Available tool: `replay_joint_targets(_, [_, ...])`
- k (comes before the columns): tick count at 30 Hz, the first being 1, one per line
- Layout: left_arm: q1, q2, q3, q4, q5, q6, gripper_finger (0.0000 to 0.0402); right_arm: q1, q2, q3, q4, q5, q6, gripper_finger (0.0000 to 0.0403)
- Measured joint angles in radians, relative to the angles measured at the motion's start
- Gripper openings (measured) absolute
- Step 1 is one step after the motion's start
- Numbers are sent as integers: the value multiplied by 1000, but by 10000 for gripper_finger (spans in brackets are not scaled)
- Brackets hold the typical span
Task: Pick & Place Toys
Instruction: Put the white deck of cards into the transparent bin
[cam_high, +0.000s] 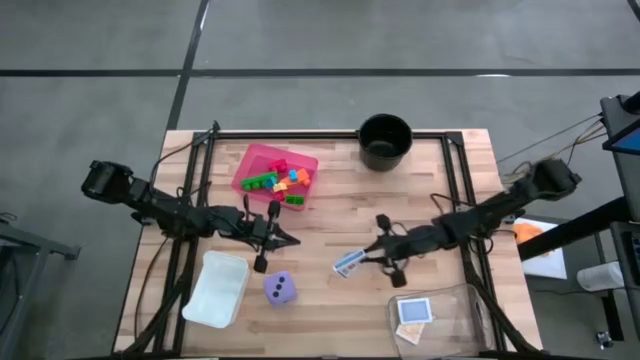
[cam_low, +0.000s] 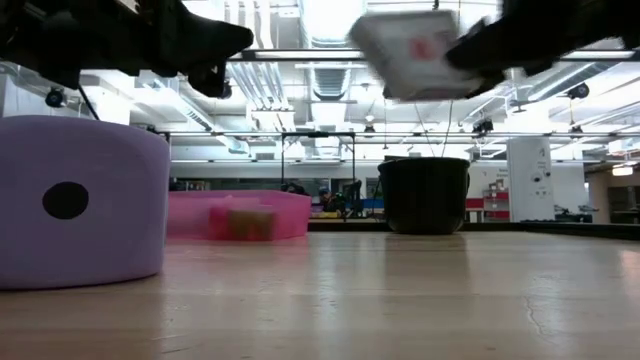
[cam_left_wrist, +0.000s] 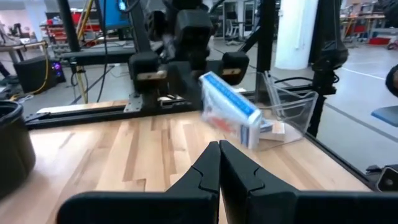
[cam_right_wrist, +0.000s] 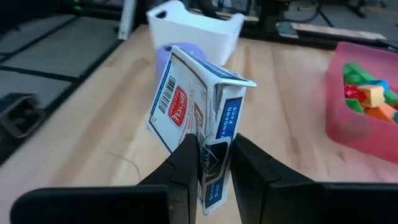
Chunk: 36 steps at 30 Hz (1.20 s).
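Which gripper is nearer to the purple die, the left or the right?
The left. The left gripper hovers just beside the purple die, shut and empty. The right gripper is farther off across the table, holding a card box.

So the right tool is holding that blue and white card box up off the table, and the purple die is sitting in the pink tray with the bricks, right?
Not quite. The right tool does hold the card box off the table, but the purple die is not in the pink tray. The high view shows it on the bare wood beside the white container, well apart from the tray, which holds only the bricks.
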<state>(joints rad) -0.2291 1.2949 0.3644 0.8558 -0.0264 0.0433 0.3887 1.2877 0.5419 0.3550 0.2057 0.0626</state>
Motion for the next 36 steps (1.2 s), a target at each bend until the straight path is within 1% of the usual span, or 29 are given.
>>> replay_joint_targets(4, [3, 0, -5, -1, -1, -11, 6, 66, -114, -57, -38, 13, 41, 64])
replay_joint_targets(9, [8, 2, -6, -2, -4, -19, 6, 161, -238, -89, -171, 67, 124, 64])
replay_joint_targets(15, [9, 2, -6, -2, -4, -19, 6, 290, -343, -85, -306, 66, 232, 64])
replay_joint_targets(20, [9, 2, -6, -3, -4, -19, 6, 407, -404, -56, -387, 63, 317, 64])
replay_joint_targets(24, [9, 2, -6, -3, -4, -18, 6, 489, -427, -26, -443, 63, 399, 64])
replay_joint_targets(27, [9, 3, -6, -3, -4, -19, 6, 534, -423, 4, -528, 64, 491, 64])
replay_joint_targets(31, [9, 3, -6, -7, -4, -18, 6, 573, -371, 34, -659, 67, 625, 64])
replay_joint_targets(36, [9, 3, -6, -8, -4, -19, 6, 589, -272, 44, -727, 61, 751, 64])
